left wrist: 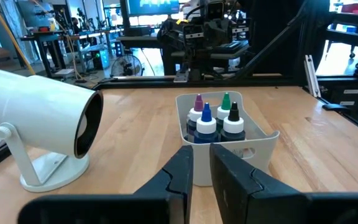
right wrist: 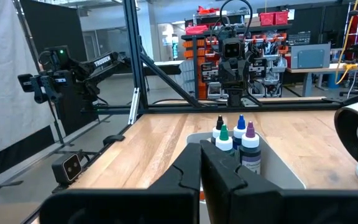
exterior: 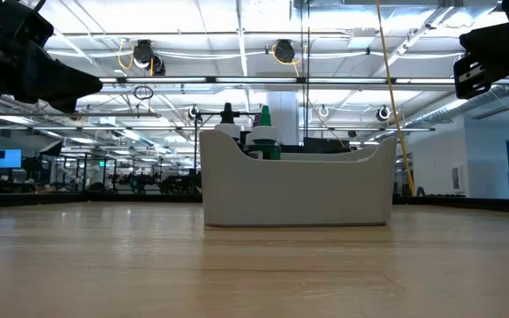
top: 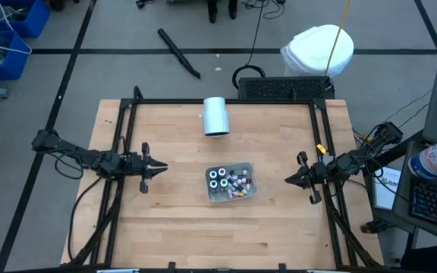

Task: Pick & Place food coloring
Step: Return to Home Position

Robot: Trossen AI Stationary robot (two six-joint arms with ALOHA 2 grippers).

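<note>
Food coloring: every little bottle we can spot is bunched inside the grey bin. The wrist views show purple, blue, green and black tips standing upright.
Grey bin: sits mid-way across the wooden table, pretty much between the two arms.
White cylinder: on its side on a small stand, toward the far edge and apart from the bin.
Left gripper: hangs over the table's left part, aimed at the bin but well apart from it. Its fingers are drawn together with only a sliver between, and we see nothing in them.
Right gripper: by the right edge, also facing the bin and well apart. Its fingers are pressed together and it's empty too.
</note>
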